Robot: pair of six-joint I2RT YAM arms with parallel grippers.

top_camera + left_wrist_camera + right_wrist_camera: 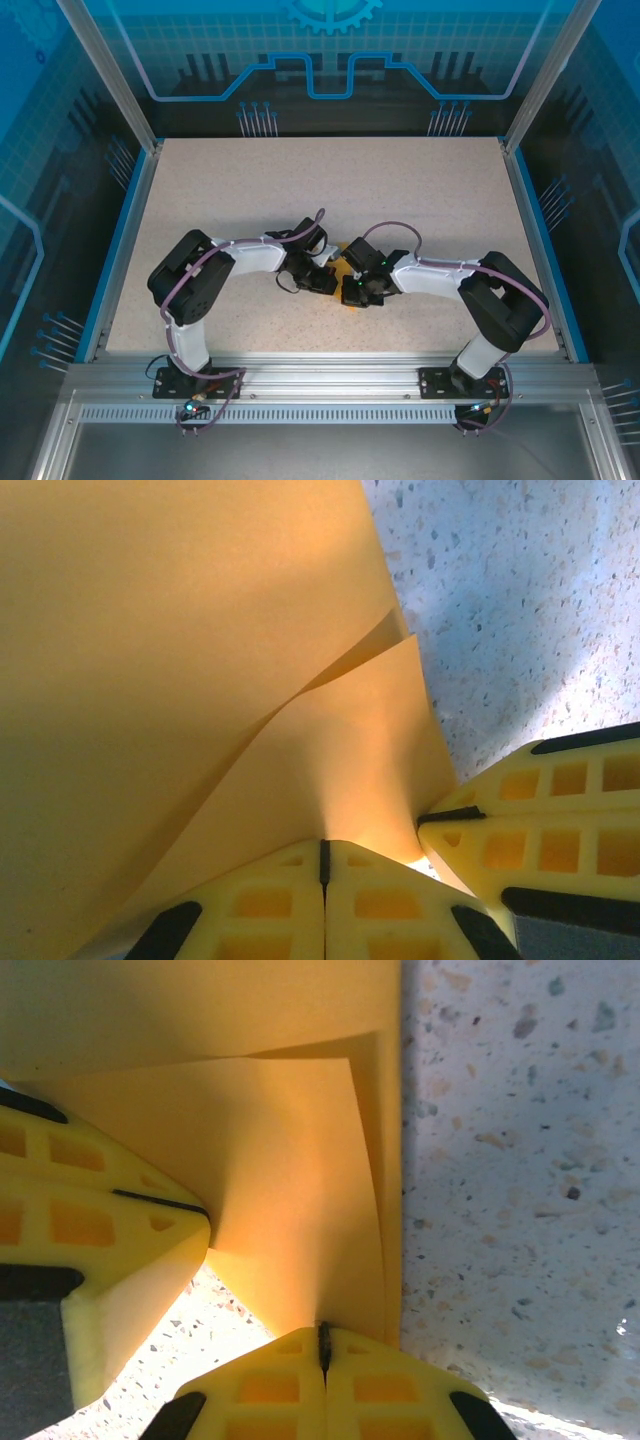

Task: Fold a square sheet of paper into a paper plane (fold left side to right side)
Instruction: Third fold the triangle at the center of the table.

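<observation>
The orange square sheet of paper (180, 680) lies folded in overlapping layers on the speckled table, mostly hidden under both wrists in the top view (343, 272). My left gripper (324, 852) is shut on one edge of it, the paper rising in a curved flap from the jaws. My right gripper (323, 1335) is shut on the layered paper (280, 1140) close to its straight right edge. Both grippers (325, 280) (358, 290) meet at the table's middle, a finger's width apart. Each wrist view shows the other gripper's yellow fingers (540, 820) (100, 1230) beside the paper.
The speckled table top (330, 190) stretches bare behind and to both sides of the arms. A blue rim (125, 235) and metal frame posts (105, 70) border it. Glass walls stand at the back.
</observation>
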